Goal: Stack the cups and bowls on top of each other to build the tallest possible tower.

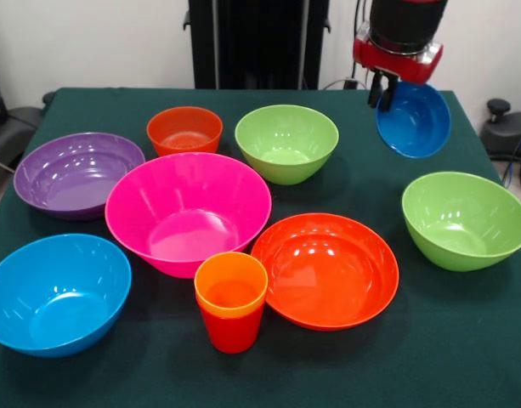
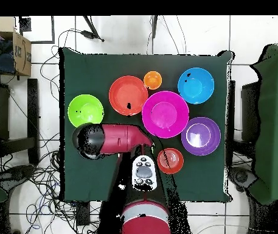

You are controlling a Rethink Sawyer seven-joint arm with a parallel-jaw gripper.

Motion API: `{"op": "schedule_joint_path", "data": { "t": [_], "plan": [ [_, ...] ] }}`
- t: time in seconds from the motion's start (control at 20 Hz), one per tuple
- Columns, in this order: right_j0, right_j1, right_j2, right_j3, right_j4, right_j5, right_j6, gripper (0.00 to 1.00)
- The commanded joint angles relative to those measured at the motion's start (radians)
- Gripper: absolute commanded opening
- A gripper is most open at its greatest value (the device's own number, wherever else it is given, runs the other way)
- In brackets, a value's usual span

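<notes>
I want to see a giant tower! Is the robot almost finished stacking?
Not nearly. Only one pair is stacked: the orange cup sits in the red cup. Right now the gripper holds the small blue bowl by its rim, tilted above the table. The pink bowl, the big orange-red bowl and the other bowls each sit alone, waiting.

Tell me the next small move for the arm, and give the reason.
Probably carry the small blue bowl toward the orange cup, nested in the red cup, and lower it on. The pincer grips the bowl's rim, holding it tilted, clear of the table. Those cups are the only stack so far; every other bowl sits alone.
</notes>
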Motion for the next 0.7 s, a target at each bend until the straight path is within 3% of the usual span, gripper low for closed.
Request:
{"op": "schedule_joint_path", "data": {
  "t": [0.05,0.7],
  "plan": [
    [-0.020,-0.030,0.113,-0.050,-0.074,0.024,-0.126,0.00],
    [-0.066,-0.089,0.121,-0.131,-0.149,-0.075,-0.156,0.00]
  ]
}}
